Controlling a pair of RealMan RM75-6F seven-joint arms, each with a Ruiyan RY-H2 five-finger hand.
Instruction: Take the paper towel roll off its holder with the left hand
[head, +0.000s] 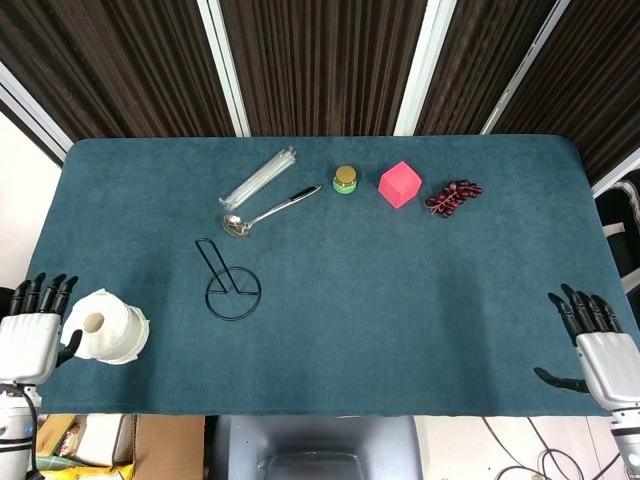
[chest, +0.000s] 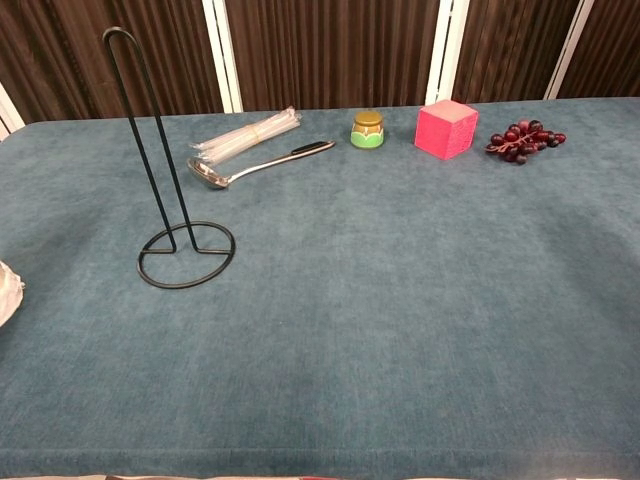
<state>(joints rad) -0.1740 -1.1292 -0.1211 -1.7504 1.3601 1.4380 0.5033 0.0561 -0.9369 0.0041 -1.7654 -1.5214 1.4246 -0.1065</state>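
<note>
The white paper towel roll (head: 105, 327) stands on its end on the blue table near the front left corner; only its edge (chest: 6, 293) shows in the chest view. The black wire holder (head: 230, 284) stands bare, its tall loop and ring base (chest: 186, 254) upright. My left hand (head: 32, 330) sits just left of the roll at the table edge, fingers spread, holding nothing. My right hand (head: 598, 345) hovers at the front right corner, fingers apart and empty. Neither hand shows in the chest view.
Along the back lie a wrapped bundle of straws (head: 259, 176), a metal ladle (head: 268, 210), a small green-and-gold jar (head: 345, 180), a pink cube (head: 399, 184) and dark red grapes (head: 453, 196). A cardboard box (head: 110, 450) sits below the table's front left edge.
</note>
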